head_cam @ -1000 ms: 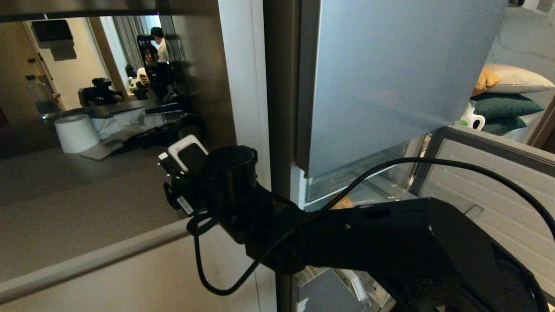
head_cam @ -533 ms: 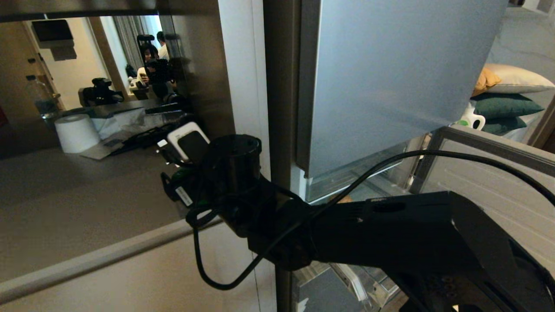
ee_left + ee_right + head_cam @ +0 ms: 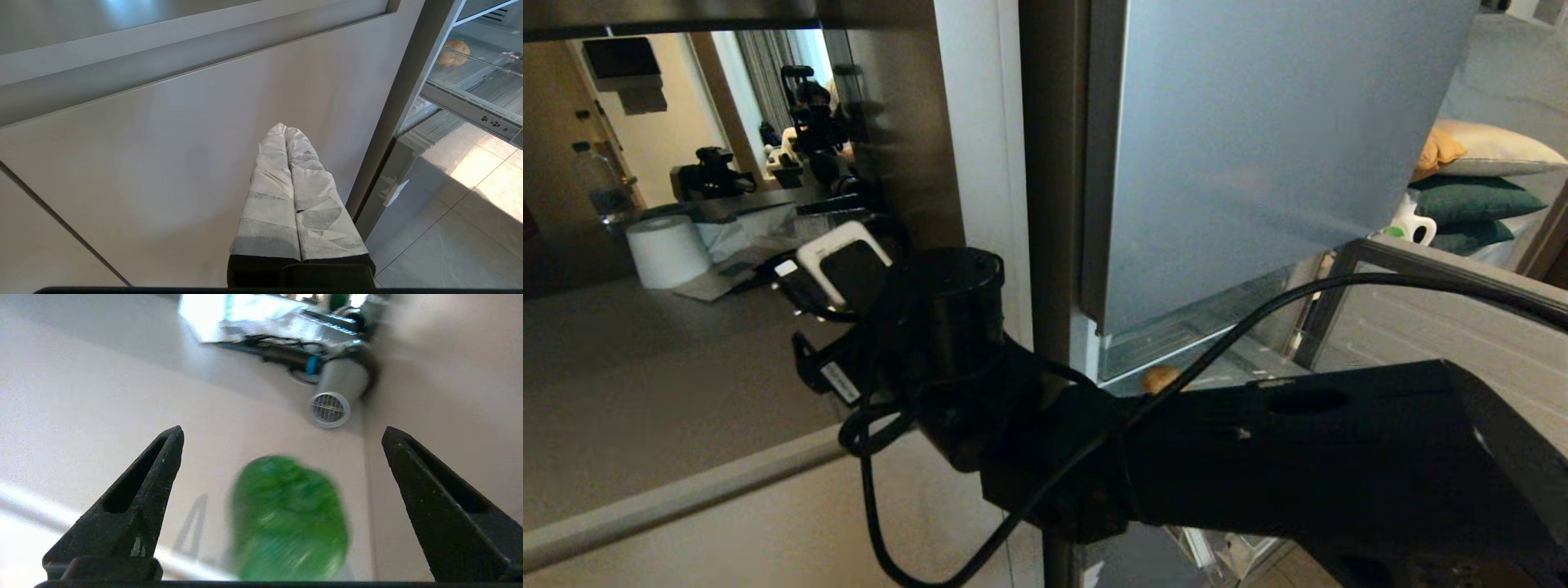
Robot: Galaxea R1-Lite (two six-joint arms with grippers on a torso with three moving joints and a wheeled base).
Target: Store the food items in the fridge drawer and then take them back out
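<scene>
Only R wrist cam: pepper (image 3: pixel 288 518) between wide jaws.

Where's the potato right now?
The potato lies in the fridge drawer, which stands pulled out on the right of the head view, just past the robot's right arm. The left wrist view shows it too, inside the drawer's clear bin.

My right tool (image 3: pixel 282 441) hangs over the bench (image 3: pixel 81 396) with its prongs spread wide, and the green pepper (image 3: pixel 288 520) sits between them with bare surface on either side. Ahead, the corner is blocked by a grey cylinder with a grille (image 3: pixel 335 396) and tangled cables (image 3: pixel 278 351). The wall (image 3: pixel 441 375) closes one flank. My left tool (image 3: pixel 286 134) faces a cabinet door (image 3: pixel 143 163); beside it the fridge frame (image 3: pixel 404 90) bars the way to the potato (image 3: pixel 451 53).
</scene>
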